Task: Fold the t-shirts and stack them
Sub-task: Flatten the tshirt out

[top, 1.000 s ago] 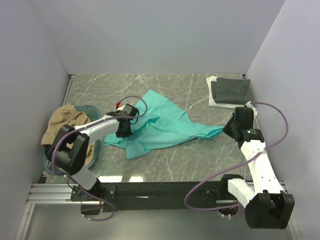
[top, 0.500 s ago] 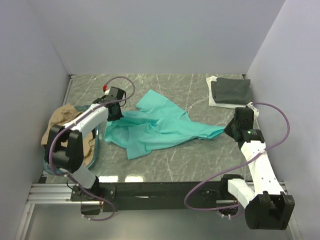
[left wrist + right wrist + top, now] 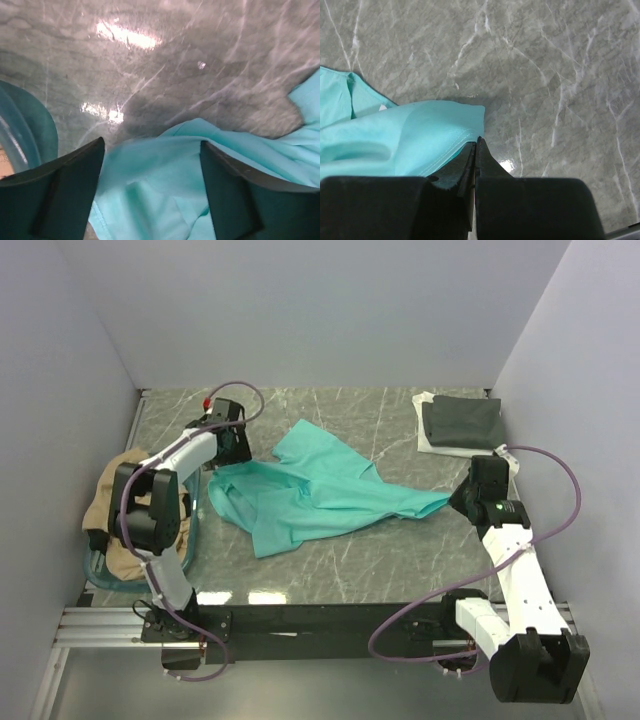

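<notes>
A teal-green t-shirt (image 3: 310, 490) lies crumpled and spread out mid-table. My left gripper (image 3: 232, 448) hovers over its back left edge, open; in the left wrist view the cloth (image 3: 165, 185) lies loose under the wide-apart left gripper (image 3: 151, 145). My right gripper (image 3: 462, 498) is shut at the shirt's right corner; in the right wrist view that corner (image 3: 395, 135) is pinched in the tips of the closed right gripper (image 3: 476, 141), held up off the table. A tan t-shirt (image 3: 115, 505) sits heaped at the left. A folded dark grey t-shirt (image 3: 462, 420) rests on a white one (image 3: 430, 445) at the back right.
A teal translucent basket (image 3: 192, 535) holds the tan shirt at the left edge; its rim (image 3: 20, 125) shows beside my left fingers. Grey walls close in the table on the left, back and right. Purple cables loop off both wrists.
My left gripper pulled the teal shirt's left edge toward the back left, then opened and let it drop. The right arm has barely moved.
</notes>
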Tool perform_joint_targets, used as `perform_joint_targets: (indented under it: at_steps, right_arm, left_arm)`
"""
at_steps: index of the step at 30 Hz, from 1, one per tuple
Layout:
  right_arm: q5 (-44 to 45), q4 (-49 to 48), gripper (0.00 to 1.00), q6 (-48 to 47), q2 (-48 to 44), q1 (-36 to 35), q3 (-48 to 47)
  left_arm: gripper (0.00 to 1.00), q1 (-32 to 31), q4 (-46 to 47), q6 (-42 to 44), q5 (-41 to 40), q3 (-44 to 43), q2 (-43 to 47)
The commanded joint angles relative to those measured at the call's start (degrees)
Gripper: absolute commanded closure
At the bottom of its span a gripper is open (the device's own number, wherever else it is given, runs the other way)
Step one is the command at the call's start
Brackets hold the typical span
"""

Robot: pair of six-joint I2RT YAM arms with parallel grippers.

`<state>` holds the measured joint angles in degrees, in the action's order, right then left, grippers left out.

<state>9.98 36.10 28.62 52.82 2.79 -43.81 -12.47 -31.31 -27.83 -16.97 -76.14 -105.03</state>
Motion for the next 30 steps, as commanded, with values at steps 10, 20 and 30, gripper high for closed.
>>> perform_joint_targets:
  at_steps: [10, 20, 30]
  right_arm:
    - [-3.03, -4.01, 1.00, 0.29, 0.44, 0.20, 1.89]
    - [-3.21, -4.37, 1.00, -0.14, 0.97, 0.20, 1.19]
    - [-3.03, -3.75, 1.00, 0.47, -1.05, 0.20, 2.77]
  left_arm:
    - [0.15, -7.47, 8.98, -0.20, 14.67, 21.36, 27.59]
    - [0.28, -10.82, 17.24, -4.16, 25.15, 30.43, 23.39]
    - [0.50, -11.08, 16.20, -5.74, 21.46, 30.00, 17.50]
